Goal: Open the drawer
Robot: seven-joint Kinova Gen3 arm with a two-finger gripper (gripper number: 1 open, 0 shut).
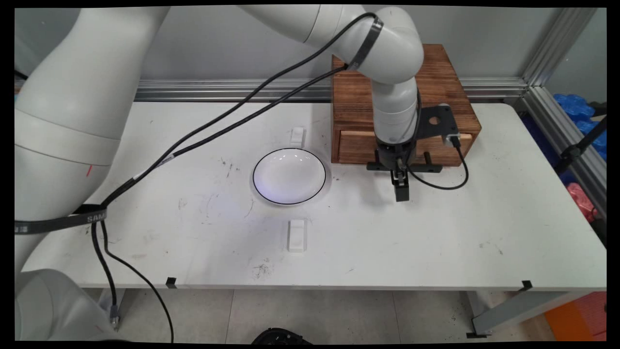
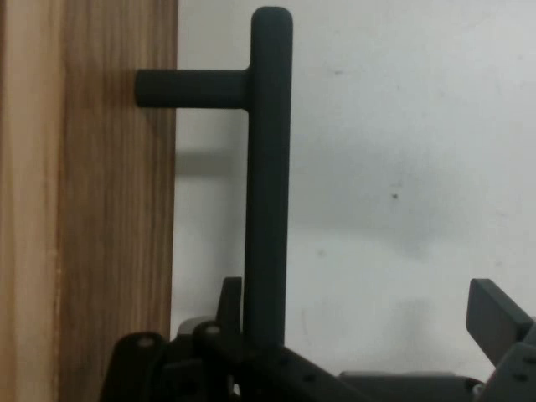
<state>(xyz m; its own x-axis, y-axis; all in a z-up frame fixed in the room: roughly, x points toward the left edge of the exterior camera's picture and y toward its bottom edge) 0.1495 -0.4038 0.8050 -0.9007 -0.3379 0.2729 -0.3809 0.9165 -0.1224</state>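
A brown wooden box (image 1: 351, 97) with a drawer (image 1: 353, 151) in its front stands at the back of the white table (image 1: 484, 232). The drawer's black bar handle (image 1: 426, 168) sticks out toward the near side. My gripper (image 1: 401, 190) points down right in front of the drawer, at the handle. In the hand view the handle bar (image 2: 268, 184) runs up the picture beside the drawer's wood (image 2: 84, 209). My gripper (image 2: 360, 306) is open. The bar passes between the fingers, close by the left finger (image 2: 230, 297); the right finger (image 2: 496, 318) stands well apart.
A white plate with a thin black rim (image 1: 289, 175) lies left of the box. Small white blocks sit behind it (image 1: 298, 136) and in front of it (image 1: 297, 235). Black cables (image 1: 218, 118) hang from the arm across the table's left half.
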